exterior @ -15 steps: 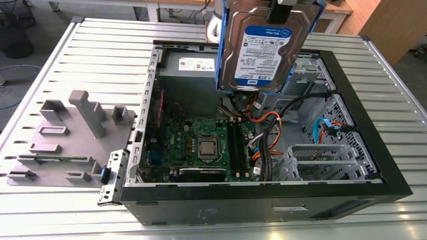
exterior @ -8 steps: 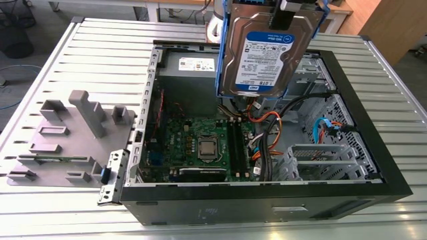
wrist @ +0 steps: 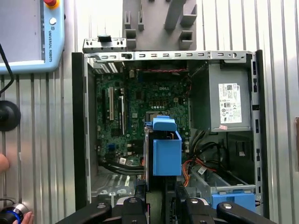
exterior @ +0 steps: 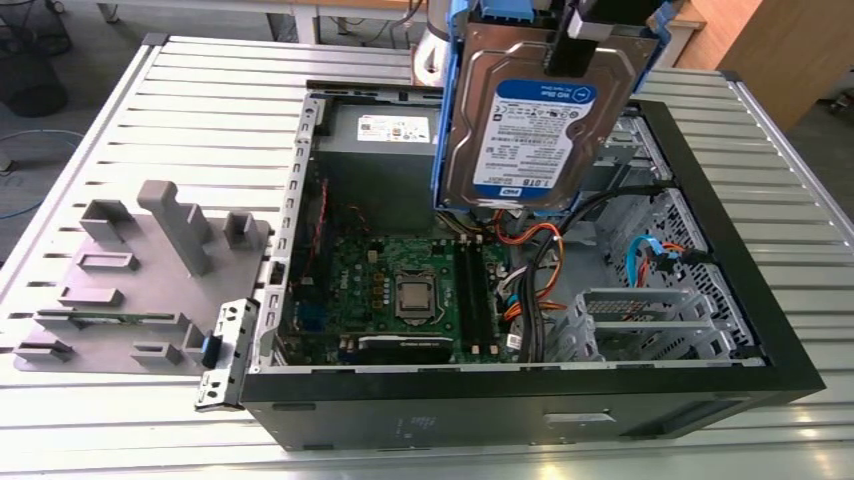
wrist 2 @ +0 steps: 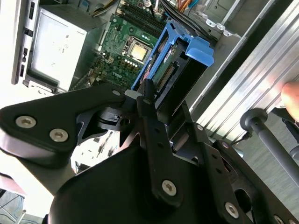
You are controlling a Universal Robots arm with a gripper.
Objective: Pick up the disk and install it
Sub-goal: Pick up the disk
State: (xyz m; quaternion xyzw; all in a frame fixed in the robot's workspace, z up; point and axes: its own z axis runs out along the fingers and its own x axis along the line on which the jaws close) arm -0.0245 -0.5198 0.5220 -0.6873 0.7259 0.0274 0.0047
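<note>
The disk, a silver hard drive with a white and blue label in a blue plastic bracket, hangs upright above the open computer case. My gripper is shut on its upper end. In the second wrist view the black fingers clamp the disk, whose blue tab is at its upper end. In the first wrist view the disk is seen end-on over the middle of the case, with the gripper behind it.
Inside the case lie the motherboard, cables, a grey power supply box and a metal drive cage. A grey fixture plate sits at the exterior view's left. A pendant and a person's hand lie beside the case.
</note>
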